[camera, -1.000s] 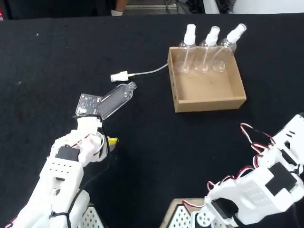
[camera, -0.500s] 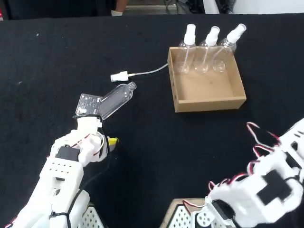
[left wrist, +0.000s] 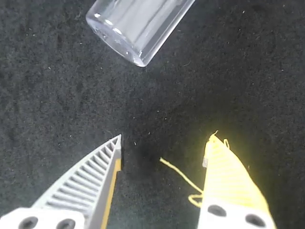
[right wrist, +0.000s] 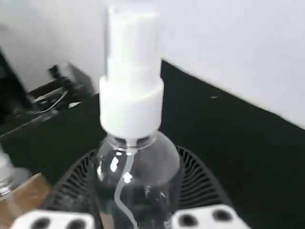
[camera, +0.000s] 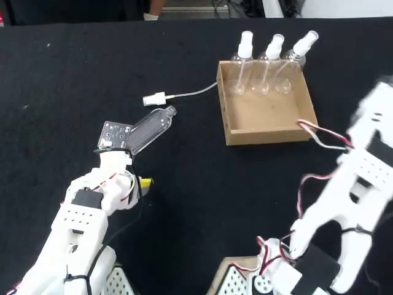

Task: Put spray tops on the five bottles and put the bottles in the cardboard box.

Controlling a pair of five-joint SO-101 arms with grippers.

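At the near edge of the counter (camera: 202, 203), my right arm (camera: 362, 178) has swung up out of its low crouch in the corner within the last second. It now reaches along the right side of the cardboard box (camera: 270, 132). Its wrist camera shows why: the right tool (right wrist: 138, 200) is clamped around a capped bottle (right wrist: 136, 176), with the spray top (right wrist: 131, 95) seated on the neck. I judge this bottle is on its way to the box.

My left arm (camera: 80, 215) has not moved. The left tool (left wrist: 164, 143) hangs spread wide over bare counter, gripping nothing. Just ahead of it the bare bottle (camera: 150, 128) lies on its side (base toward the tool, open neck pointing away). A little beyond that neck lies the loose spray top (camera: 155, 98), apart from the bottle, its thin tube trailing toward the box.

Farther off, three capped bottles (camera: 262, 67) stand along the box's far wall. Once the carried bottle is set down inside, that makes four done. The lying bottle and its loose top will be all that is left.
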